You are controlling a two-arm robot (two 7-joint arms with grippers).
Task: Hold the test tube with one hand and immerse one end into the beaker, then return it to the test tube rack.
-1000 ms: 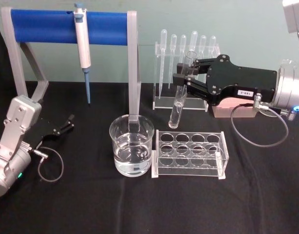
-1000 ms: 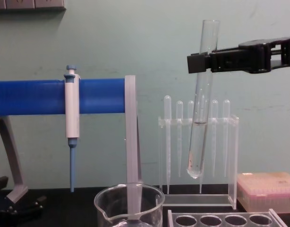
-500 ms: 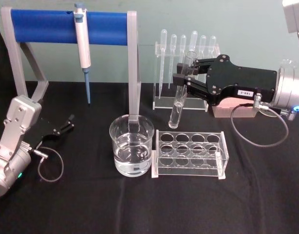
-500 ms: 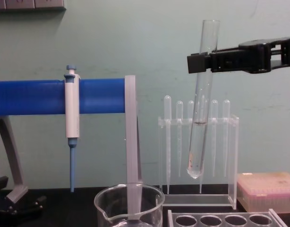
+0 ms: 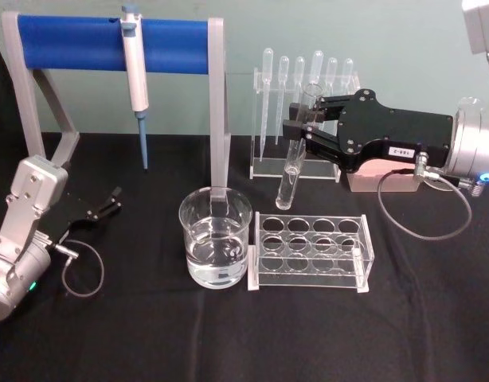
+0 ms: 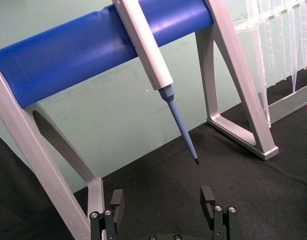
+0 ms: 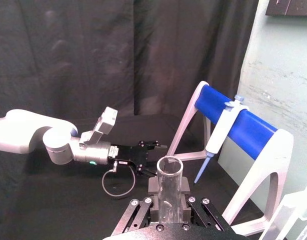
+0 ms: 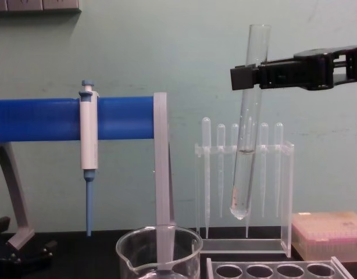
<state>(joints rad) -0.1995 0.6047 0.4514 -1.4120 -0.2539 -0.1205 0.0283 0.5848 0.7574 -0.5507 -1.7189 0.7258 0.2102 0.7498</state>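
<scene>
Open air is being offered beneath the rounded end of the test tube [image 5: 290,171], which is being held high and slightly tilted by the right gripper [image 5: 295,127], well above the test tube rack [image 5: 310,278] and the beaker [image 5: 215,239]. Passage behind the beaker is being blocked by the grey post [image 5: 218,103] of the blue-barred stand, and passage behind the tube by the pipette stand [image 5: 264,165] and the pink box [image 8: 329,232]. The table's left is being occupied by the parked left gripper [image 5: 111,199], fingers apart. Free room is being offered across the front of the black cloth [image 5: 308,334].
</scene>
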